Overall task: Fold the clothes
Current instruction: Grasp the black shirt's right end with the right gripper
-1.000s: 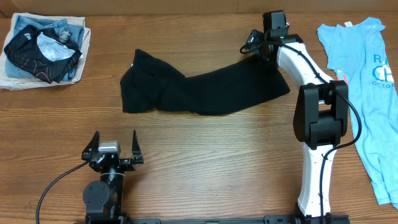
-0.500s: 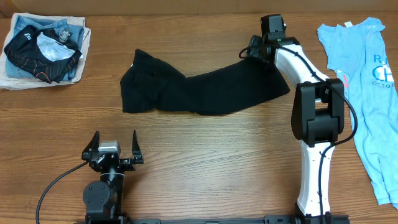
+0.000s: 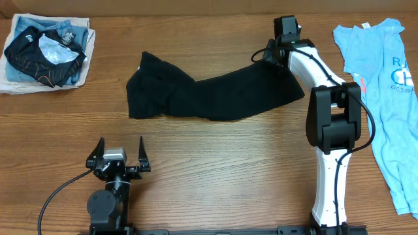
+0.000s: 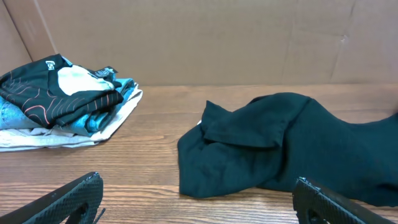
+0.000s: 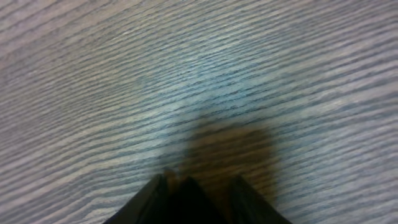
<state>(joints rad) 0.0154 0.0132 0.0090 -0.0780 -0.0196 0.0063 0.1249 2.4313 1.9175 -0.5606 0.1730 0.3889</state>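
Note:
The clothes (image 3: 209, 91), a plain black T-shirt, lie bunched in a long band across the middle of the table, and the left wrist view shows them (image 4: 292, 143) ahead. My right gripper (image 3: 266, 49) is down at the shirt's far right corner. In the right wrist view the right gripper (image 5: 202, 182) is only blurred dark shapes close over the wood, its jaws narrowed with something dark between them. Whether they pinch the fabric does not show. My left gripper (image 3: 119, 149) rests near the front edge, well short of the shirt. The left gripper (image 4: 196, 182) stands wide open and empty.
A pile of garments (image 3: 46, 49), topped by a small black one with orange lines (image 4: 62, 93), sits at the far left corner. A light blue printed T-shirt (image 3: 385, 85) lies along the right side. A cardboard wall (image 4: 217, 37) closes the back. The right arm (image 3: 333, 124) stands front right.
The right gripper has lowered slightly at the shirt's corner and its jaws have narrowed. The left arm and the shirt have not moved.

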